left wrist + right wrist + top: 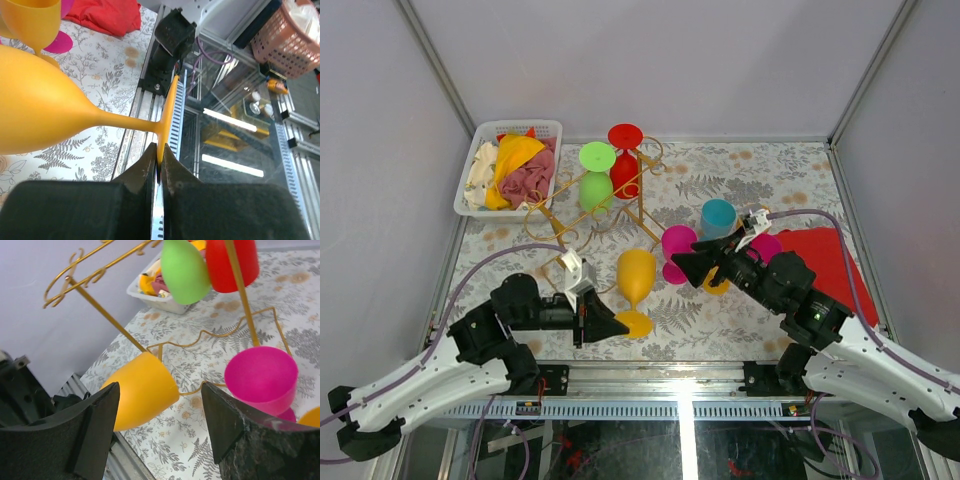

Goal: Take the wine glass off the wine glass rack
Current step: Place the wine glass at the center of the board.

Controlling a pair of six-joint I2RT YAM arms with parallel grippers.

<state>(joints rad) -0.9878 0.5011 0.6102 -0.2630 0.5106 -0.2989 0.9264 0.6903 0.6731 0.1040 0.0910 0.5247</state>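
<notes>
My left gripper (160,152) is shut on the rim of the round foot (169,115) of an orange wine glass (50,110). The glass (635,277) is held tilted in the air above the table's front, bowl pointing toward the wine glass rack (610,205) and off its rails. On this gold wire rack (105,315) a green glass (595,178) and a red glass (625,155) hang upside down. My right gripper (685,262) stands open. The orange bowl (142,395) shows just beyond its fingers (100,425), untouched.
A magenta glass (260,377) stands right of the rack's base wire, with a teal cup (717,215) behind it. Another orange glass (32,22) sits under my right arm. A red cloth (820,260) lies at the right. A white basket (480,160) of cloths is at the back left.
</notes>
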